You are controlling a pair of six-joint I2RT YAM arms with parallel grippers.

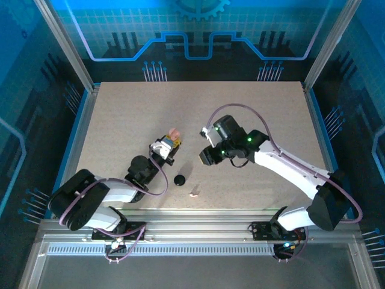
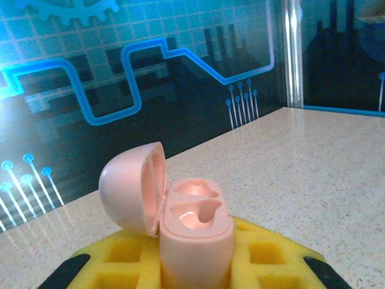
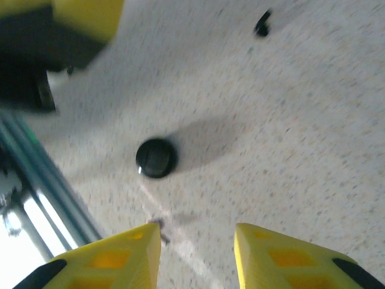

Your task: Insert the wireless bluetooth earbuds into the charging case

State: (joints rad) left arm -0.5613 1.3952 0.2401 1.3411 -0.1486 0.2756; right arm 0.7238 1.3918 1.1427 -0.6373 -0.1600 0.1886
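Top external view: the left hand (image 1: 167, 144) is clamped on an open pink charging case (image 1: 174, 135) over the middle of the worktop (image 1: 120, 114). The left wrist view shows its lid (image 2: 129, 186) swung back beside two hollow sockets (image 2: 192, 208). The right hand (image 1: 206, 156) hangs just right of it, its yellow fingers (image 3: 114, 262) apart, gripping nothing. A black round case (image 1: 180, 179) lies nearer, with a whitish earbud (image 1: 194, 193) just near-right of it. A tiny black earbud (image 3: 262, 24) lies well apart from that case.

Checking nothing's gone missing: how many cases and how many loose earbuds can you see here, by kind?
Cases: 2 (pink case, black case)
Earbuds: 2 (whitish earbud, black earbud)
Total: 4
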